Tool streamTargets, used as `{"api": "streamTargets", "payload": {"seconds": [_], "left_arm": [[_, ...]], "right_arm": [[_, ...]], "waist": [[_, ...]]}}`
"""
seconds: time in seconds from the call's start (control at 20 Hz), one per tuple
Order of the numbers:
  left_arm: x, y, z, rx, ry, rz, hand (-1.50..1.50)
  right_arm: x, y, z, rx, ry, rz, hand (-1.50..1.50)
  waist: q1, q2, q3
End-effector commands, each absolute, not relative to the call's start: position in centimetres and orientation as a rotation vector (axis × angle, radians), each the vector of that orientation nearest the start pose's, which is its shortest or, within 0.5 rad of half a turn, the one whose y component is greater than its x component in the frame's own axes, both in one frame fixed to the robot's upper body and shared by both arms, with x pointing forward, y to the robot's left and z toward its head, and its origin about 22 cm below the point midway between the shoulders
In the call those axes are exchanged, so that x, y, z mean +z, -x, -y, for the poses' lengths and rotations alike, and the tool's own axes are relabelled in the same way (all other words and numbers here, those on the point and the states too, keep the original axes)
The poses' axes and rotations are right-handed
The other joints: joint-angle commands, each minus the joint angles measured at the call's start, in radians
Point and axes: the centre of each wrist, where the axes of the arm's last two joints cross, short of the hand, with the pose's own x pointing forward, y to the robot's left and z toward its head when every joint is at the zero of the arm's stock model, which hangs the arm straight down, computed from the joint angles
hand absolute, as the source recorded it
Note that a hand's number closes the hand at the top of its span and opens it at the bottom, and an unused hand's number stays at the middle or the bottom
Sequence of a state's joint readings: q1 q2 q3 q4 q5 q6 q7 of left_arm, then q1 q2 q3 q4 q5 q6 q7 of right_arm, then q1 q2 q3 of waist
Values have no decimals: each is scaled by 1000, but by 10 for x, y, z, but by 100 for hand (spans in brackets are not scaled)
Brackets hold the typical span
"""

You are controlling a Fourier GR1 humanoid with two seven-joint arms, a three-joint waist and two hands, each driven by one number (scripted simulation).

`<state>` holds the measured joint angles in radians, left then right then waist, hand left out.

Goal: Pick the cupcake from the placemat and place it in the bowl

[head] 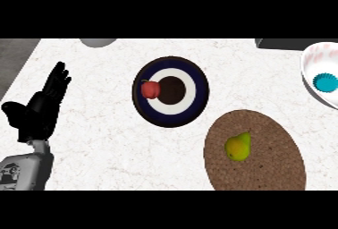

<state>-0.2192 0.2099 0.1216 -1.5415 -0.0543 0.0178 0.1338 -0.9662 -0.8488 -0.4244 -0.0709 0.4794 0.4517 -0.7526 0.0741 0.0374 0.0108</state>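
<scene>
Teal cupcake [325, 82] already down in white bowl [315, 67] at right edge, partly cropped. Few risks left: only a stray sweep nudging pear [238, 146] on brown placemat [264, 165] (or red pepper [149, 89] on dark plate [198, 96]). Left hand [41, 107] resting open on worktop [99, 134] at left, fingers up, holding nothing. Right hand out of view.

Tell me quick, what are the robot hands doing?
Left robot hand: open, fingers up, holding nothing.
Right robot hand: not in view.
</scene>
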Motion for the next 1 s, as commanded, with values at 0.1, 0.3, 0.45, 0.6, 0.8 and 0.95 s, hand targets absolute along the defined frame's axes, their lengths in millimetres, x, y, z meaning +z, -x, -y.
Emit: {"api": "streamTargets", "payload": {"seconds": [0.1, 0.3, 0.45, 0.6, 0.8, 0.95], "left_arm": [[73, -293, -294, -97, -290, 1636, 0], [65, -292, -286, -107, -262, 1626, 0], [63, -289, -295, -95, -266, 1616, 0], [62, -288, -297, -82, -299, 1619, 0], [57, -288, -293, -80, -273, 1611, 0], [62, -289, -294, -78, -270, 1615, 0]], "right_arm": [[151, -328, 538, 293, 115, 1742, -150], [157, -317, 551, 290, 132, 1698, -150], [172, -305, 564, 260, 112, 1704, -150], [170, -300, 567, 239, 41, 1678, -150], [176, -301, 568, 214, -9, 1712, -150], [183, -298, 572, 196, -32, 1725, -150]], "waist": [[-8, 9, 4], [-7, 17, 7], [-10, 11, 7], [-20, 11, 10], [-24, 9, 12], [-28, 6, 13]]}}
